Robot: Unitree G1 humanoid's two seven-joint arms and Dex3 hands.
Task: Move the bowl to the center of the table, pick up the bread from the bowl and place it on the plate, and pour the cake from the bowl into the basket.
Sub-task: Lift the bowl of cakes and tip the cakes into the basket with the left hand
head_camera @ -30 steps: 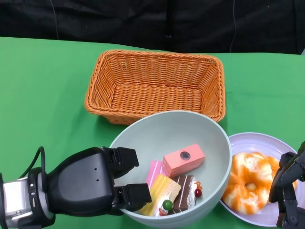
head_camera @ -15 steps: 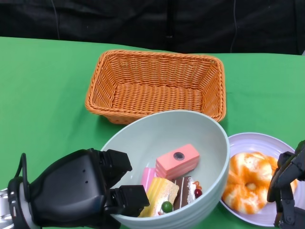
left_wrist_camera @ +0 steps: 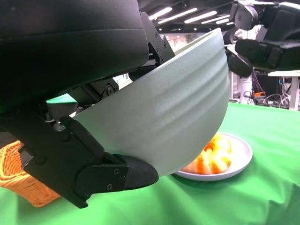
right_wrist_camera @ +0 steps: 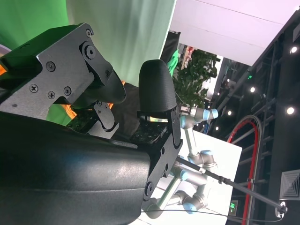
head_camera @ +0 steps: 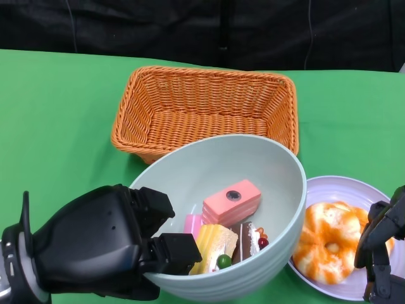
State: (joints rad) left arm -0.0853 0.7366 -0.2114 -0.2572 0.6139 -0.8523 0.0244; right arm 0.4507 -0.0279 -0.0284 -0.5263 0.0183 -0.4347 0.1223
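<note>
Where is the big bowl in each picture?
Head view: the bowl sits low in the middle, gripped by the left hand.
Left wrist view: bowl fills the centre, seen from outside.
Right wrist view: not in it.
Shared landmark: the plate with bread.

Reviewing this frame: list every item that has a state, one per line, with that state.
bowl: lifted off the table, held at its near rim, cake pieces inside.
cake pieces: lying in the bowl's bottom.
basket: upright, nothing in it.
bread: lying on the plate.
plate: flat on the table, carrying the bread.
left hand: grips the bowl's rim.
right hand: beside the plate, fingers curled, holds nothing.
</note>
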